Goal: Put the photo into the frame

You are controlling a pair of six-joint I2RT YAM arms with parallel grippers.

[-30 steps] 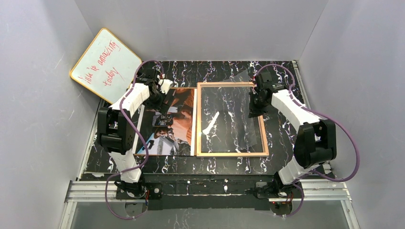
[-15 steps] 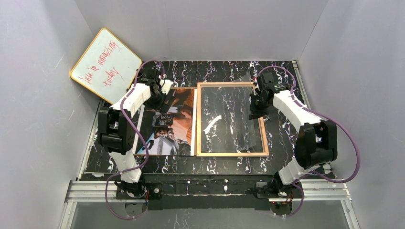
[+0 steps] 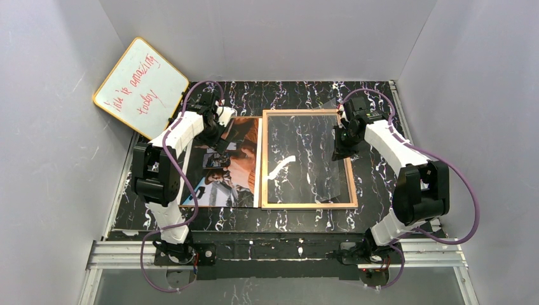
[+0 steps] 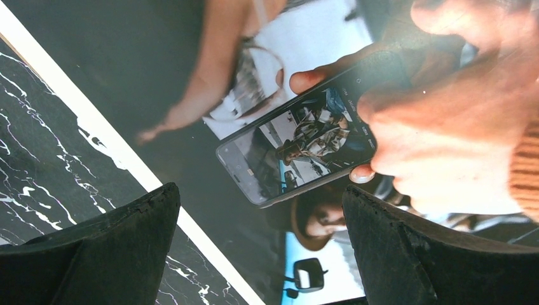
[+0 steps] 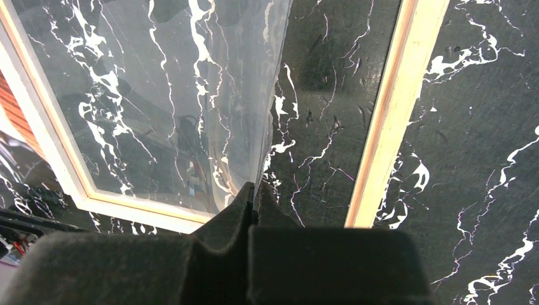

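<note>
The photo (image 3: 230, 173) lies picture side up on the dark marbled table, left of the frame (image 3: 308, 205). The frame lies flat with its tan wood side up. My left gripper (image 3: 219, 135) hovers open just above the photo (image 4: 305, 127) near its far left part. In the left wrist view that gripper (image 4: 260, 192) has nothing between its fingers. My right gripper (image 3: 339, 149) is shut on the right edge of a clear sheet (image 3: 305, 162). It holds the sheet tilted up over the frame opening. The right wrist view shows the gripper (image 5: 254, 190) pinching the sheet (image 5: 171, 95) beside the frame rail (image 5: 394, 108).
A yellow-rimmed whiteboard (image 3: 141, 87) with red writing leans against the left wall at the back. Grey walls close in the table on three sides. The arm bases stand at the near edge.
The left arm has hardly moved over the photo. The right gripper has shifted a little with the clear sheet, and the glare on the sheet has moved.
</note>
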